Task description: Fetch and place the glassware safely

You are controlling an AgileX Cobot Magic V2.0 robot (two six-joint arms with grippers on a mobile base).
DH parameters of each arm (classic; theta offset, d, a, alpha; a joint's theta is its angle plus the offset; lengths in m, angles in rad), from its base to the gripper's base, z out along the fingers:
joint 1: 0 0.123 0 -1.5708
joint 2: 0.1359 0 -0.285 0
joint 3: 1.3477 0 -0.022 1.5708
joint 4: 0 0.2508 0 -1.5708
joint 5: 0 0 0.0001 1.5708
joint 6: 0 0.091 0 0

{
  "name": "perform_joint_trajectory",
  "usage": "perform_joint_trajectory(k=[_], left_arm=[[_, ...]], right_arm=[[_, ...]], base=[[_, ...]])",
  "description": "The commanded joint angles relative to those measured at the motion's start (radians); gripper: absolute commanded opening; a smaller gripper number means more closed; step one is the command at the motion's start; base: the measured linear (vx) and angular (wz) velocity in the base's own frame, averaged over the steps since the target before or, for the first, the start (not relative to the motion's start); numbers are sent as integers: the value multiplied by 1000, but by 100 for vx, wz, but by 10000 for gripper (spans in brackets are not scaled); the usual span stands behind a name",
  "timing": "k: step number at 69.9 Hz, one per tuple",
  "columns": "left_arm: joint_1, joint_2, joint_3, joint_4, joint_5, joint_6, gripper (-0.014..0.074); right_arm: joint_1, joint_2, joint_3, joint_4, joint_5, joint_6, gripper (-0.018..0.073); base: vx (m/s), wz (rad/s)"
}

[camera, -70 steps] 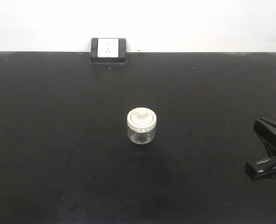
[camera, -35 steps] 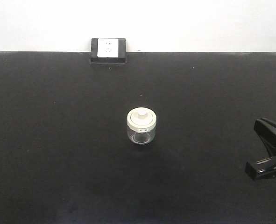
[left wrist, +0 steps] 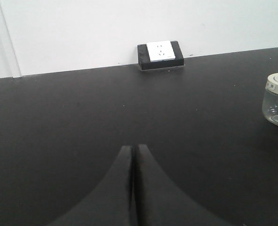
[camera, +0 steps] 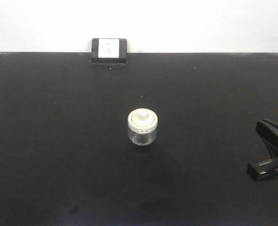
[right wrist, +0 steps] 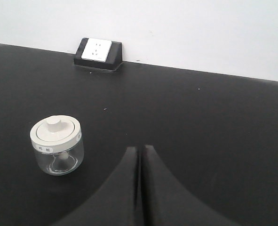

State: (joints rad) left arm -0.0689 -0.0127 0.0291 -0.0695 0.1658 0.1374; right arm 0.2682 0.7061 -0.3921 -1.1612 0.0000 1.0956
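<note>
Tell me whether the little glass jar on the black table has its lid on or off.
On. The cream-white lid sits flat across the mouth of the glass jar, knob up, and the jar stands upright on the black table.

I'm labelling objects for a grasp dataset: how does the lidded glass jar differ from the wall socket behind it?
The glass jar is round and clear with a cream lid; the wall socket is rectangular, a white face in a black frame. The jar stands free mid-table; the socket sits at the table's far edge against the wall. The jar has a top knob; the socket's face is flat. Both are small and untouched by either gripper.
</note>
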Motion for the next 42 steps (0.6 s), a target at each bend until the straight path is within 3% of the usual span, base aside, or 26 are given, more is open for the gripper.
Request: perform_joint_trajectory(k=[1,31,42], left_arm=[[-4,-12,27,-11,-69,0,-7],[-4,-12,27,-11,-69,0,-7],[-4,-12,27,-11,-69,0,-7]], right_arm=[[-5,-3,-26,-1,-27,-4,-3],[-5,-3,-26,-5,-18,-9,-3],[-5,-3,-26,128,0,-62,-3]], base=[[0,0],[0,0],[0,0]])
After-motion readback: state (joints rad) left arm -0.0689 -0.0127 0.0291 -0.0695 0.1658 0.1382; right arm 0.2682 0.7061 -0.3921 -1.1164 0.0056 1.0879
